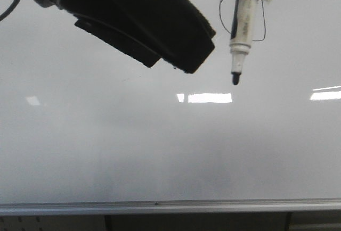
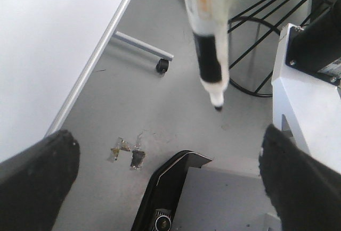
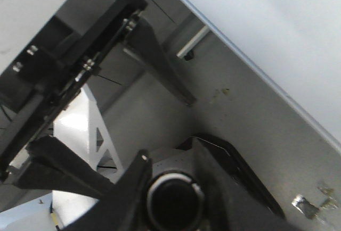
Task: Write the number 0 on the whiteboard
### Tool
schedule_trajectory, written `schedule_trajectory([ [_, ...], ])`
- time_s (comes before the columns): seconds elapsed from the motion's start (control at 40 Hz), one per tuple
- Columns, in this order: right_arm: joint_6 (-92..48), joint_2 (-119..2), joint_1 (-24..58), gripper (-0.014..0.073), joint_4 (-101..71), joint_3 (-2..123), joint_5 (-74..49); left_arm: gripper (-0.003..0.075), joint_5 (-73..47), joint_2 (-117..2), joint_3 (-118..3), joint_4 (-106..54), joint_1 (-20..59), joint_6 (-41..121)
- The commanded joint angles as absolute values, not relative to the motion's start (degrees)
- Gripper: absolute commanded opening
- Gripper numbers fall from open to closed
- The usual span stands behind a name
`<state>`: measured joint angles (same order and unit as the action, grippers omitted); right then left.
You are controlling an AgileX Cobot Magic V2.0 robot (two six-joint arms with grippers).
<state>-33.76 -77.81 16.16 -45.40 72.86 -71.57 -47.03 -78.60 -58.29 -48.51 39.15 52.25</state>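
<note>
The whiteboard (image 1: 133,135) fills the front view, pale and glossy. Near its top right is the number 0 (image 1: 222,8), a thin black loop partly hidden behind a white marker (image 1: 242,23). The marker hangs tip down, its black tip (image 1: 235,79) below the loop. My right gripper (image 3: 175,199) is shut on the marker's round end. My left gripper (image 2: 168,180) is wide open with nothing between its fingers (image 2: 37,178). In the front view that arm shows as a black mass (image 1: 138,18) left of the marker. The left wrist view shows the marker (image 2: 209,44) ahead of it.
A silver rail (image 1: 170,206) runs along the board's bottom edge. Bright light reflections (image 1: 209,98) lie on the board. Below, the floor holds a caster wheel (image 2: 161,67), a black wire stand (image 2: 261,39), tape scraps (image 2: 130,154) and the robot's white frame (image 2: 303,103).
</note>
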Motion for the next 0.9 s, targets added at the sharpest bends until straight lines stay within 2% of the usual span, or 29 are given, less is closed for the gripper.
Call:
schedule_trajectory([
  [0.0,-37.89,-75.88,16.76,-0.0061,-53.91,72.05,-70.32,0.0652,-45.85,-76.64,-60.19,-53.00,39.54,52.38],
  [0.15,-39.12,-75.88,19.01,-0.0061,-56.23,71.71,-66.62,0.0645,-48.24,-76.64,-60.19,-54.62,39.54,52.49],
  [0.275,-39.12,-75.93,20.09,-0.0061,-56.33,71.71,-65.38,0.0591,-49.53,-76.64,-60.19,-54.85,39.54,52.49],
  [0.425,-39.12,-75.93,20.15,-0.0061,-56.62,71.71,-64.63,0.0439,-49.76,-76.64,-60.19,-55.34,39.54,52.49],
  [0.699,-39.12,-75.93,20.15,-0.0061,-56.66,71.71,-64.41,-0.0004,-49.76,-76.64,-60.19,-55.34,39.54,52.74],
  [0.874,-39.12,-75.93,20.15,-0.0052,-56.94,71.71,-63.61,-0.0019,-49.89,-76.64,-60.19,-55.46,39.54,53.58],
])
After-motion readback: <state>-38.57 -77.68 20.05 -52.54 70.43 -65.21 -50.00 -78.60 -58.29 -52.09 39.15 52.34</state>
